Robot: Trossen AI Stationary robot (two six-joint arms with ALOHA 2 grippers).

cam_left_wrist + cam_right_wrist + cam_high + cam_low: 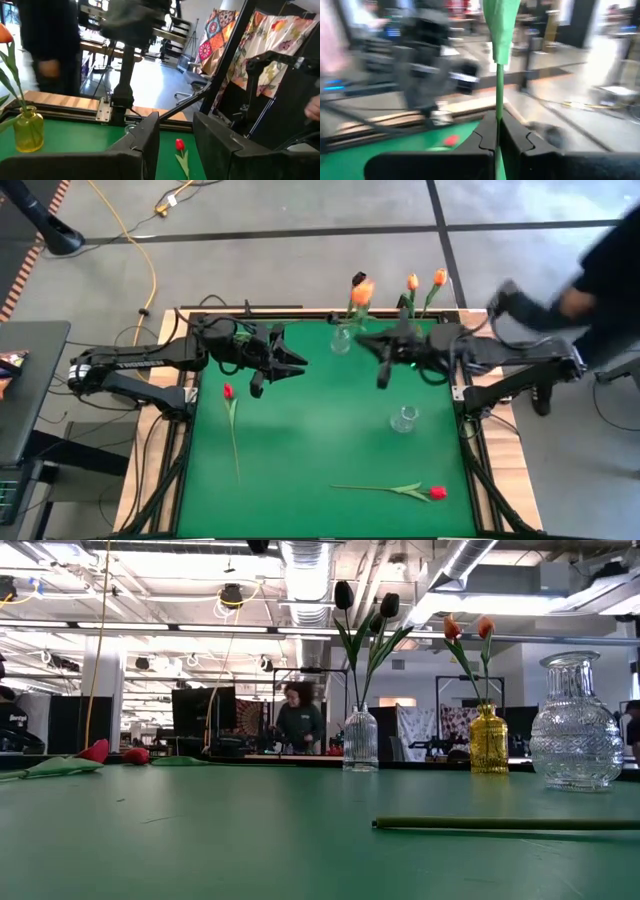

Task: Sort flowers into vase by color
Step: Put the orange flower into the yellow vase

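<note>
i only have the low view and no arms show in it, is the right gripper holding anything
Observer: Yes. The right gripper is shut on a thin green flower stem; its wrist view shows that.
Operator: and the left one
Observer: The left gripper is open with nothing between its fingers, over the green table.
Operator: where are the red ones lying
Observer: Three red tulips lie flat: two on the left arm's side, the other near the front edge on the right arm's side.
</note>
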